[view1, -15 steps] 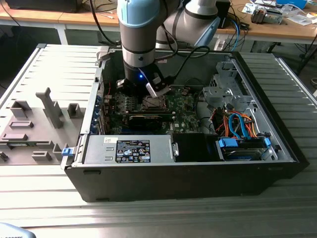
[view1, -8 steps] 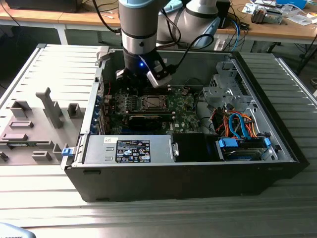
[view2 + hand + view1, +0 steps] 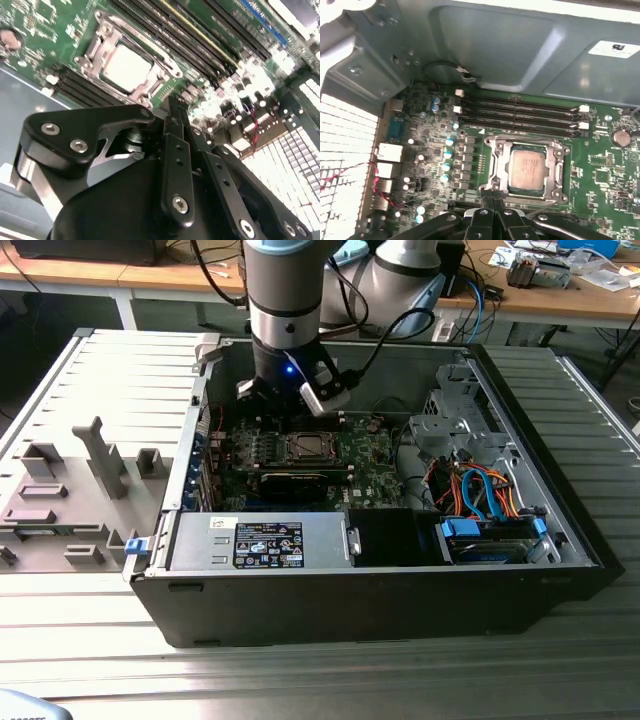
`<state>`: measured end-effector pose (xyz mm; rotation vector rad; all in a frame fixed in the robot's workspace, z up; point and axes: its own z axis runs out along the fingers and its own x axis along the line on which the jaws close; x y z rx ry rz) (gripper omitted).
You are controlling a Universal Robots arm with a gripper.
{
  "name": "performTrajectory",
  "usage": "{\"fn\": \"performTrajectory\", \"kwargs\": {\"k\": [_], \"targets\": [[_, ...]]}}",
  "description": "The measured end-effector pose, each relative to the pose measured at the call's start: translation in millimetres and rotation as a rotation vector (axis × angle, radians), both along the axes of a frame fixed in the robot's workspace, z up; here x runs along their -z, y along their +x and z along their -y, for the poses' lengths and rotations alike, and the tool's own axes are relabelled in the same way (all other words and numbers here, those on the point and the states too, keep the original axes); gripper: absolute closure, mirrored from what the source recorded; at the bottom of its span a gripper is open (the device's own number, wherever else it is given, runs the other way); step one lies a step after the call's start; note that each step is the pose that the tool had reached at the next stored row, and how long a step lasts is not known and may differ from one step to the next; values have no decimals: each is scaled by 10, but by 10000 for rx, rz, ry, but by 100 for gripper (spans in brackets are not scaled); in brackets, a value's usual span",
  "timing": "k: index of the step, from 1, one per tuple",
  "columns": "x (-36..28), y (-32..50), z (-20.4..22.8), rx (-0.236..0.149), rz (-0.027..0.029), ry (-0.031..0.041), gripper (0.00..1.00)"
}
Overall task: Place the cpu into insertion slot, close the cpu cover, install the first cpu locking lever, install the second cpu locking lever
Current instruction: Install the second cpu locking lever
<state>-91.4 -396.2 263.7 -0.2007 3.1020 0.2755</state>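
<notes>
An open computer case [image 3: 560,540] lies on the table [image 3: 320,680]. The cpu [image 3: 529,169] sits in the insertion slot [image 3: 496,170], the cpu cover [image 3: 555,176] down. The gripper [image 3: 491,197], jaws pressed together and empty, hovers just beside; a bump could bend it.

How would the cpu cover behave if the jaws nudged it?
The cpu cover looks like thin sheet metal, so probably light and easily bent. It lies flat around the cpu, so it likely pivots rather than slides. Its bare metal may be slippery.

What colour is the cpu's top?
Pale silver-grey; the cpu shows best in the first wrist view.
</notes>
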Motion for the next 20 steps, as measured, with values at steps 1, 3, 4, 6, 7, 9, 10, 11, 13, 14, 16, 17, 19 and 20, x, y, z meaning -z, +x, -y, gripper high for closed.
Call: {"fn": "performTrajectory", "kwargs": {"k": [1,3,4,6,7,9,10,11,13,14,16,17,19,20], "targets": [[7,63,13,-1,-17,1,89],[12,128,36,-1,-33,0,89],[15,152,67,-2,-37,1,89],[17,158,166,-2,-37,1,89],[17,157,223,-1,-38,0,89],[18,157,262,-2,-37,1,89],[36,157,263,-1,-37,73,89],[50,156,262,-1,-37,125,89],[78,150,263,-2,-37,163,89],[89,143,263,-2,-37,170,89],[124,116,262,-2,-37,188,89],[138,106,263,-1,-37,194,89],[186,78,262,-2,-37,212,89],[223,61,258,-2,-38,214,89]]}}
